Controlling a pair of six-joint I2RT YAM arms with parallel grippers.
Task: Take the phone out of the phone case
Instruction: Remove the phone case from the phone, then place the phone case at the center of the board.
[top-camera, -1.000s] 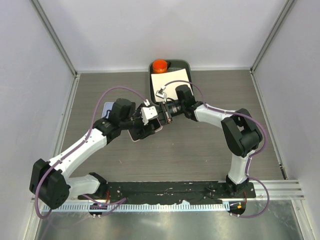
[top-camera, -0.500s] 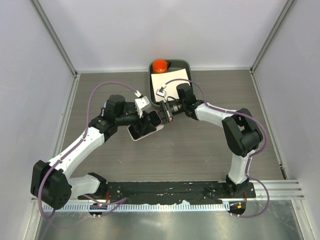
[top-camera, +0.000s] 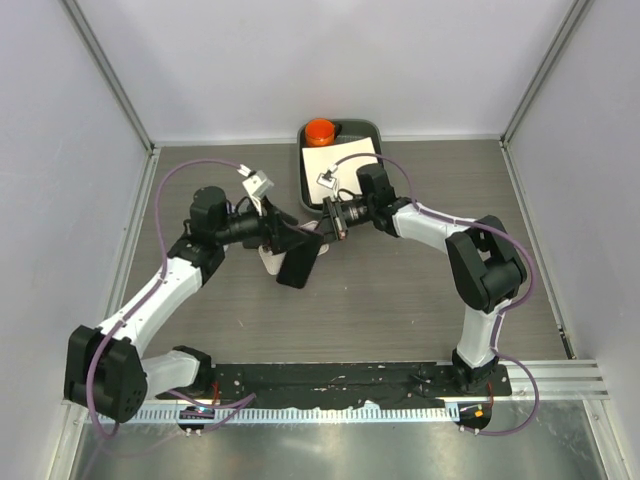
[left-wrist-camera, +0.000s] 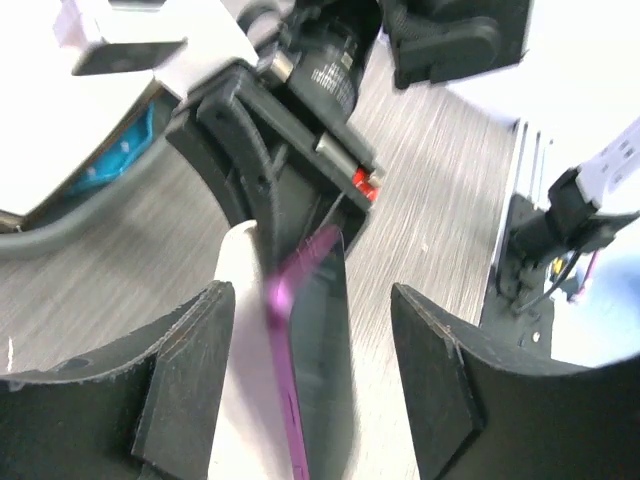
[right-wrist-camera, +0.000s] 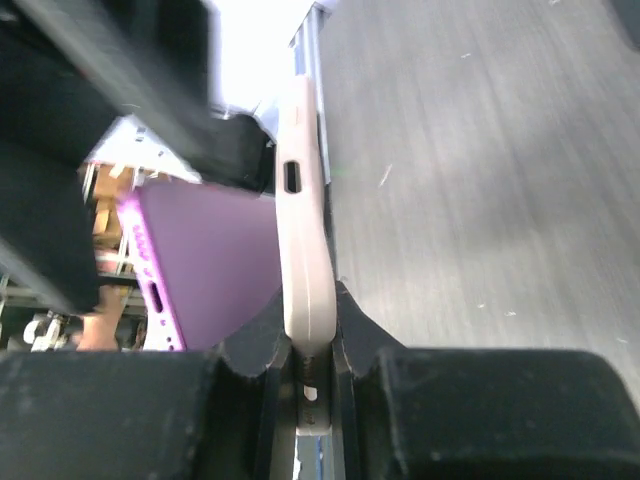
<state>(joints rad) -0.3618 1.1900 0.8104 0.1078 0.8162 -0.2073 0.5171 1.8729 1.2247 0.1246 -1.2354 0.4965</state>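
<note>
1. Right pincer: clenched on the rim of the phone case, a pale shell held on edge over the table.
2. Phone: purple-edged and dark-faced, tilted away from the case like an opening page. The two are well apart at one end and close together near the right pincer. Whether an edge remains seated in the shell is hidden behind the fingers.
3. Left pincer: released. Its fingers flank both phone and case, and a gap shows between the phone and the finger on its screen side. It appears to have no firm hold on anything.
4. Hazard A, dropping: no grip on the phone is visible. If it comes fully clear of the shell before the left pincer closes on it, it would probably fall to the table.
5. Hazard B, re-seating: the case lies just beside one left finger. A closing stroke could catch shell and phone together and press them back into one another.
6. Hazard C, lost anchor: the right pincer holds only a thin strip of what looks like a flexible shell. A sideways pull on the phone could bend that rim or draw it out of the clenched fingers.
</note>
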